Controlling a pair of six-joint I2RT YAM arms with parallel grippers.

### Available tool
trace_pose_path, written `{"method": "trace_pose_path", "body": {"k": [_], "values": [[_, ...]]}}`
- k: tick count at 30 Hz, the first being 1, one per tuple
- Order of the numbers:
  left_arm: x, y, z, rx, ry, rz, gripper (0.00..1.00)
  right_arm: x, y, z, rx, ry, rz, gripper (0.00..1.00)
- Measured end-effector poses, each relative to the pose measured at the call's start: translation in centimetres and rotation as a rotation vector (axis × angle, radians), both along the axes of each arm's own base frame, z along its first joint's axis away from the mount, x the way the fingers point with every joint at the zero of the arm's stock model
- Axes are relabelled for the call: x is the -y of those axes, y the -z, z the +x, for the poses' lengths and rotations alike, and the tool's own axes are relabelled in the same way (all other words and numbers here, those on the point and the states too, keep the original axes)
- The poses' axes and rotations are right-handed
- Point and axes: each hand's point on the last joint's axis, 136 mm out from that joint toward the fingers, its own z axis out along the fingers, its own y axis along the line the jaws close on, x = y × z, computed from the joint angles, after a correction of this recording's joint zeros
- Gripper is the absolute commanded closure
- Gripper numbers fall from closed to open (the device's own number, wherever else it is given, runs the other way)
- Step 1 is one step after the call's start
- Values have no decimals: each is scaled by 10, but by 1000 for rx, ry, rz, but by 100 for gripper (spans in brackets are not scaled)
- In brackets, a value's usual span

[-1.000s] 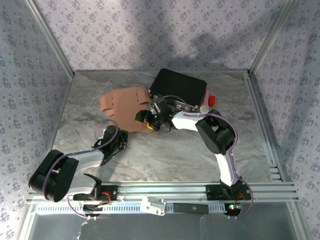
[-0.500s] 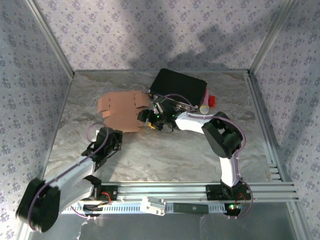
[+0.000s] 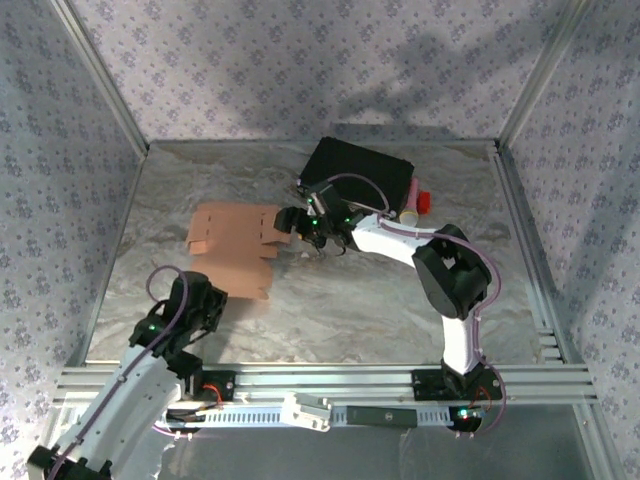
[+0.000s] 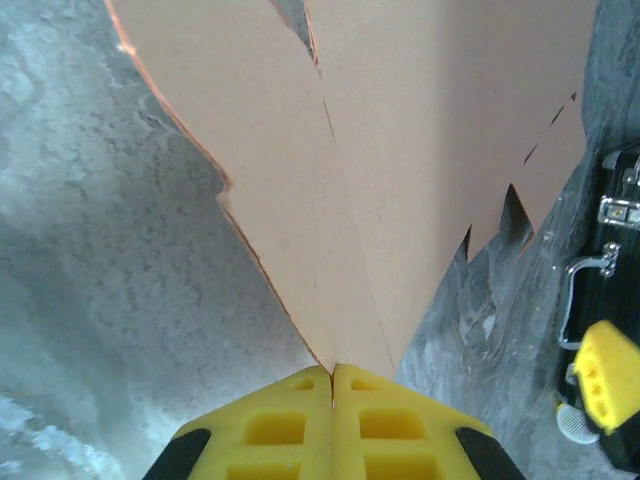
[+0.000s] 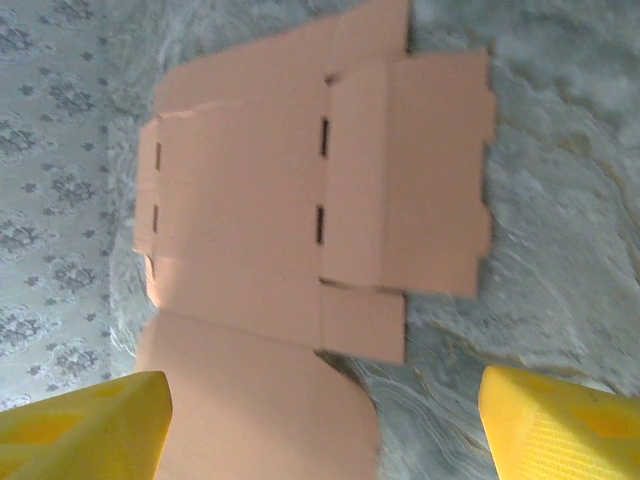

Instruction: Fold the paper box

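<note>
Leftward and toward the near edge is where the left arm (image 3: 150,350) has swung over the last second, drawing the paper box (image 3: 230,240) with it. The sheet has slid away from the black hard case (image 3: 360,172) and its near end is now held higher than it was. The right arm (image 3: 450,280) has shifted only a little, its wrist now close to the case's front.

On the grey marbled tabletop (image 3: 350,300) the case sits at the back, right of centre, with a small red-capped item (image 3: 423,200) against its right side. The paper box is left of centre, a salmon-pink die-cut sheet with notched tabs, spread out and mostly resting on the tabletop.

The left hand (image 4: 332,385) has its yellow fingers pressed together on a near corner of the sheet, and its wrist view shows the cardboard stretching away from that pinch. The right hand (image 5: 325,410) hangs at the sheet's right edge with its fingers spread wide, holding nothing. Its wrist view looks across the panels, slots and crease lines.

By my reading the folding has hardly begun. No panel stands upright, no tab is in a slot, and the sheet is merely being placed. All the wall folds and the tucking of tabs remain.
</note>
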Motion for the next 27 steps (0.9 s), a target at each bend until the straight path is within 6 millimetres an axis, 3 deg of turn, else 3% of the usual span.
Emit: {"method": "trace_pose_path", "body": {"k": [5, 9, 11, 13, 17, 19, 22, 27], "values": [[3, -4, -3, -2, 35, -2, 100, -9, 1, -9, 0, -5, 11, 24], [10, -23, 4, 23, 55, -18, 100, 7, 24, -53, -20, 13, -47, 26], [13, -34, 10, 43, 65, -27, 100, 16, 25, -79, 21, -7, -107, 30], [15, -42, 14, 51, 67, -30, 100, 11, 7, -100, 134, -91, -126, 33], [18, -53, 20, 56, 75, -24, 100, -19, -46, -140, 513, -338, -165, 32], [19, -57, 23, 60, 80, -21, 100, -32, -53, -157, 687, -459, -225, 31], [21, -63, 27, 66, 85, -17, 100, -44, -41, -169, 887, -621, -351, 27], [22, -67, 30, 72, 94, -10, 100, -46, -6, -167, 1125, -782, -549, 24]]}}
